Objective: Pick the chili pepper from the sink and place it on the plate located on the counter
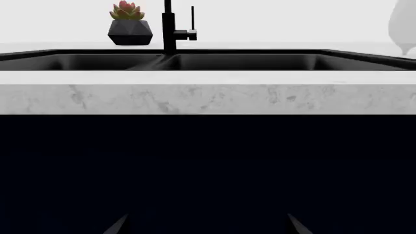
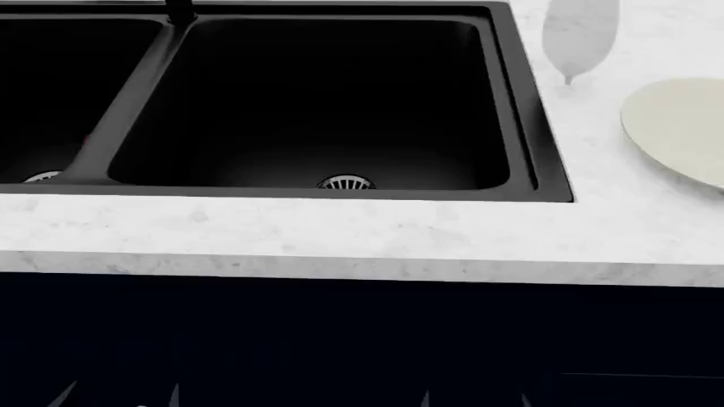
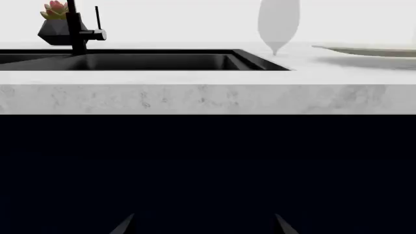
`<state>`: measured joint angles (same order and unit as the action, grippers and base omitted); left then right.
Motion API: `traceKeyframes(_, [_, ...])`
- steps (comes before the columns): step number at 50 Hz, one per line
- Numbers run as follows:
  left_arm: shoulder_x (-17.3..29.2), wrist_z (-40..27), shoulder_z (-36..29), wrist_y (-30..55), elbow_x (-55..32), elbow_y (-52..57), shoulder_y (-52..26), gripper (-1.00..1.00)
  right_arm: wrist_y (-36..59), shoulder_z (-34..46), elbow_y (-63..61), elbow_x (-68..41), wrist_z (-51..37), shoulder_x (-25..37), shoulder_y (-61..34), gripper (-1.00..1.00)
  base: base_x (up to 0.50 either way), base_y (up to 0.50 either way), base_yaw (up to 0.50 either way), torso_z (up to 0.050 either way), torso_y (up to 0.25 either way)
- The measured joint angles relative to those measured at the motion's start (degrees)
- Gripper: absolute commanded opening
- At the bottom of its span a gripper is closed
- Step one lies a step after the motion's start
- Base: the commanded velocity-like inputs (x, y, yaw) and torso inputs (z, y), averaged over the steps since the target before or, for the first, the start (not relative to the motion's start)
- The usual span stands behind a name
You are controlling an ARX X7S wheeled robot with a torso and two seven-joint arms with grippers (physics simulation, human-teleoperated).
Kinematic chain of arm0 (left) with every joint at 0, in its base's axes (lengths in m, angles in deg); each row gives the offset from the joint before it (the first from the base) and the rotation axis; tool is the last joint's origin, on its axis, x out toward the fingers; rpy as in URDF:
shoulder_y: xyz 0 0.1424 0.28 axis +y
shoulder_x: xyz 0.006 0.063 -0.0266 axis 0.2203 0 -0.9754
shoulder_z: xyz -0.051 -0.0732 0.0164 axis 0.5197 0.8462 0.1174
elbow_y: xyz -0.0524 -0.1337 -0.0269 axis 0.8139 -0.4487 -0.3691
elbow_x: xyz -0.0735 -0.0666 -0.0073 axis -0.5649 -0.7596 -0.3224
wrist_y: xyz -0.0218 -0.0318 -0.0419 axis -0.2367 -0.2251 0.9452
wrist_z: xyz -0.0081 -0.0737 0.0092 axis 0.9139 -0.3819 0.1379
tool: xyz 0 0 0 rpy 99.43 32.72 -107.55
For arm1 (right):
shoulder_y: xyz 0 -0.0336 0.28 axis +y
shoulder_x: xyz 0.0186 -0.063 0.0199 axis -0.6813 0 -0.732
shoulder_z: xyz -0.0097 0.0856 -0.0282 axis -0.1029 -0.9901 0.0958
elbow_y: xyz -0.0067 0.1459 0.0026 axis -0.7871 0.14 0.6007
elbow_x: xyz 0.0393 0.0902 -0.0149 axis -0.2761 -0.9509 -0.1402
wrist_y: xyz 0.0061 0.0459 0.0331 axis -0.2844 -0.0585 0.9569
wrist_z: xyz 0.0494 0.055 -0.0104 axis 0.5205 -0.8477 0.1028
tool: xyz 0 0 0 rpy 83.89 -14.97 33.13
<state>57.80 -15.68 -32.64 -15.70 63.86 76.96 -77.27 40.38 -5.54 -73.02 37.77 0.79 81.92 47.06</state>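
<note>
Below the white marble-look table [image 2: 339,229], both hands sit low against navy cabinet fronts [image 2: 339,339], fingertips spread apart, grasping nothing. Matte black double-basin sink [image 2: 531,127] shows a bit of chili beside the divider. Cream round plate [image 2: 679,127] lies right, beside clear glass [image 2: 579,34]. No writing legible.

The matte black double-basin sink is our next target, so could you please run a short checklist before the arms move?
1. Red chili pepper located: ok; a small part shows at left in the matte black sink, and its near floor is hidden.
2. Cream round plate bare: ok where visible.
3. Left pincer open, empty: ok.
4. Right pincer open, empty: ok.
5. Clear wine glass apart from plate: ok.
6. Pincers above white marble counter: not ok; both face the navy cabinet front.
</note>
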Motion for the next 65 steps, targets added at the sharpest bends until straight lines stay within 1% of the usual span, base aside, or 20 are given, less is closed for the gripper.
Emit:
traceKeyframes(1, [0.8, -0.8, -0.8, 0.8, 0.8, 0.9, 0.7, 1.00, 0.8, -0.7, -0.7, 0.8, 0.5, 0.7, -0.7, 1.00, 0.00, 0.00, 0.00, 0.000, 0.000])
traceKeyframes(8, [1.0, -1.7, -0.9, 0.3, 0.0, 0.8, 0.9, 1.00, 1.0, 0.5, -0.7, -1.2, 0.6, 1.2, -0.5, 1.00, 0.00, 0.00, 0.00, 0.000, 0.000])
traceKeyframes(14, [1.7, -3.2, -1.5, 1.9, -0.2, 3.8, 0.9, 1.00, 4.0, 2.2, -2.9, -2.1, 0.5, 2.1, -0.9, 1.00, 0.00, 0.00, 0.00, 0.000, 0.000])
traceKeyframes(21, [3.1, -4.6, -2.5, 8.2, 0.7, 11.7, 0.1, 1.00, 12.1, 3.5, -10.6, -2.7, -0.3, 3.4, -2.8, 1.00, 0.00, 0.00, 0.00, 0.000, 0.000])
traceKeyframes(30, [4.9, -5.2, -3.7, 19.9, 1.9, 22.8, -3.4, 1.00, 25.4, 4.2, -21.6, -3.8, -0.9, 5.2, -8.3, 1.00, 0.00, 0.00, 0.00, 0.000, 0.000])
traceKeyframes(37, [6.4, -3.3, -5.6, 38.5, 2.4, 34.6, -15.4, 1.00, 42.7, 4.2, -32.0, -5.4, -1.0, 6.8, -19.9, 1.00, 0.00, 0.00, 0.00, 0.000, 0.000])
traceKeyframes(43, [7.1, -2.4, -6.8, 49.1, 2.5, 39.9, -23.4, 1.00, 52.7, 3.6, -37.3, -6.7, -0.8, 7.6, -26.7, 1.00, 0.00, 0.00, 0.00, 0.000, 0.000])
traceKeyframes(54, [7.8, -1.3, -7.5, 59.4, 2.2, 42.5, -33.9, 1.00, 62.8, 3.5, -40.8, -8.1, -0.6, 8.7, -35.6, 1.00, 0.00, 0.00, 0.00, 0.000, 0.000])
traceKeyframes(65, [8.3, -0.5, -7.7, 65.4, 1.7, 43.2, -40.0, 1.00, 66.3, 3.3, -40.9, -9.5, 0.4, 9.6, -40.4, 1.00, 0.00, 0.00, 0.00, 0.000, 0.000])
